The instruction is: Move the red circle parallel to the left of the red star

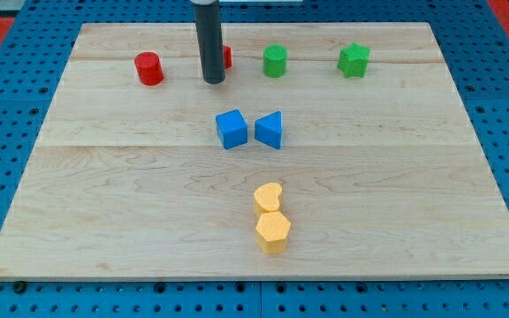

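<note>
The red circle (pixel 149 68) stands near the view's top left of the wooden board (pixel 104 194). The red star (pixel 226 57) is to its right, mostly hidden behind my dark rod, with only a red edge showing. My tip (pixel 213 81) rests on the board just in front of the red star, to the right of the red circle and apart from it.
A green circle (pixel 275 61) and a green star (pixel 353 60) sit along the top right. A blue cube (pixel 231 129) and a blue triangle (pixel 269 130) are mid-board. A yellow heart (pixel 268 196) touches a yellow hexagon (pixel 273 231) below.
</note>
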Available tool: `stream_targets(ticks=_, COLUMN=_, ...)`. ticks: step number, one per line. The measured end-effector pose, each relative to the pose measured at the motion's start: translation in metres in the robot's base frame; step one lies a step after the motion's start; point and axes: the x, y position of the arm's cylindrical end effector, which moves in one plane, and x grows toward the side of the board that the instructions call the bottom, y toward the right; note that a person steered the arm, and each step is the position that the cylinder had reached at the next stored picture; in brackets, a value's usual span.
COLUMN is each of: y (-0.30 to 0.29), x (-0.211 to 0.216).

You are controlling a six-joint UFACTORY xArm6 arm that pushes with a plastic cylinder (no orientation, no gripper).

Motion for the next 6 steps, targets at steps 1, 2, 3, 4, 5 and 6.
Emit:
stream_targets(ticks=1, y=-0.05, x=0.006)
stream_targets(ticks=2, y=-0.109, x=-0.005)
stream_targets(ticks=3, y=-0.13, x=-0.021)
stream_targets(ticks=4, y=-0.13, x=-0.026)
stream_targets(ticks=5, y=-0.129, x=-0.026)
stream_targets(ticks=6, y=-0.122, x=-0.033)
